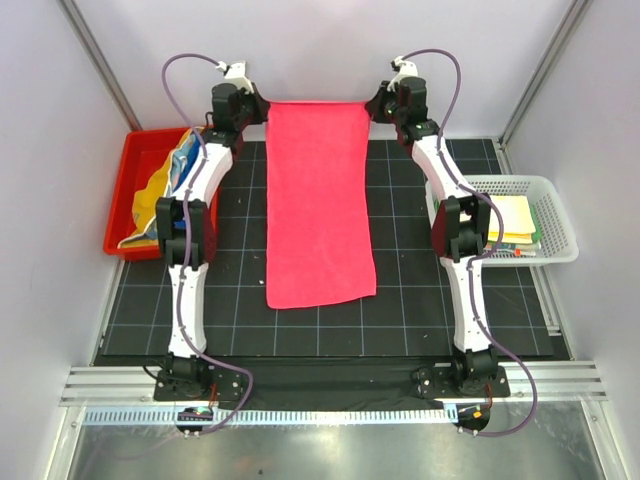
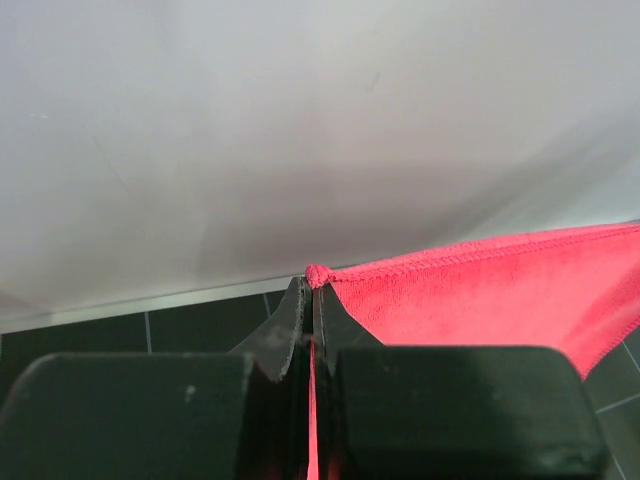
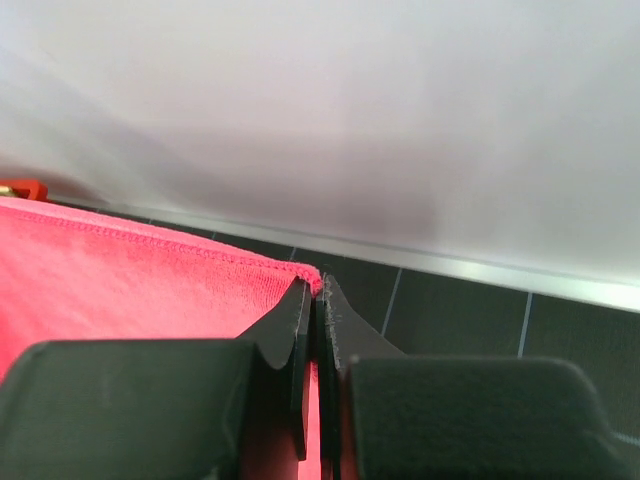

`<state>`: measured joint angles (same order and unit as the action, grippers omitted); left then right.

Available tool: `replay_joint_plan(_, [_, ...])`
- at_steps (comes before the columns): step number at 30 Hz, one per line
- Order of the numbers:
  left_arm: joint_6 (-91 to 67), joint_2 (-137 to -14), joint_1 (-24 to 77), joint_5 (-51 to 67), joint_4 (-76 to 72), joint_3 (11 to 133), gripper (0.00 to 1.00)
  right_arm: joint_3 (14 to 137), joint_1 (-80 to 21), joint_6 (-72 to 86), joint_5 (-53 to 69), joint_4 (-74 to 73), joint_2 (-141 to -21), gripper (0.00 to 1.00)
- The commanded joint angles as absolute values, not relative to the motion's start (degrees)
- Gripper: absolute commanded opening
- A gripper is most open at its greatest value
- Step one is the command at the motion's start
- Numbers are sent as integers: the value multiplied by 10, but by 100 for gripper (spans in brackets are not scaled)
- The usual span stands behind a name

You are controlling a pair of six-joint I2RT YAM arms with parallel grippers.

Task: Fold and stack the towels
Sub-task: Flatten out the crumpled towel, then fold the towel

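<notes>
Backdrop: plain white walls (image 1: 320, 40) around a black gridded tabletop (image 1: 230, 300).
Left hand (image 1: 260, 106): clenched on one far corner of the pink-red towel (image 1: 318, 200), with the hem pinched right at the tips in the left wrist view.
Right hand (image 1: 374, 104): clenched on the other far corner, in the same shallow pinch.
Towel position: far hem stretched straight between the two hands, cloth running down and back from them, tail end apparently lying on the tabletop well behind both hands.
Other towels: loose towels (image 1: 165, 190) in the red bin (image 1: 118, 205) outboard of the left hand; folded towels (image 1: 512, 222) in the white mesh basket (image 1: 560, 225) outboard of and behind the right hand.
Step in hand: likely a fold in half, carrying the far hem back over the tail end.
Doing it well: move both hands back together, level and at one pace, holding the hem taut without stretching it; no wider spread, given the shallow pinch.
Alignment: tail edge slightly skewed, reaching further back on the left hand's side; aim each held corner at its own free corner rather than straight back.
Release: only after setting both corners down on the cloth below.
Risk: a corner slipping out of the pinch, or a slack hem folding into a crease.
</notes>
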<state>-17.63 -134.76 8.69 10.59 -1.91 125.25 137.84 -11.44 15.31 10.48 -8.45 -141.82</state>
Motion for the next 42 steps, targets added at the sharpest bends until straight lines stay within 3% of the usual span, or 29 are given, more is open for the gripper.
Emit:
replay_joint_plan(1, [-178,-1371,71,87,-36,1301,0,1426,-105,142,96,-33,-1433,1])
replay_joint_plan(13, [-192,-1384,66,87,-33,1313,0,1421,-105,141,106,-18,-1435,1])
replay_joint_plan(42, [-270,-1063,75,108,-175,795,0,982,-137,184,111,-10,-1143,1])
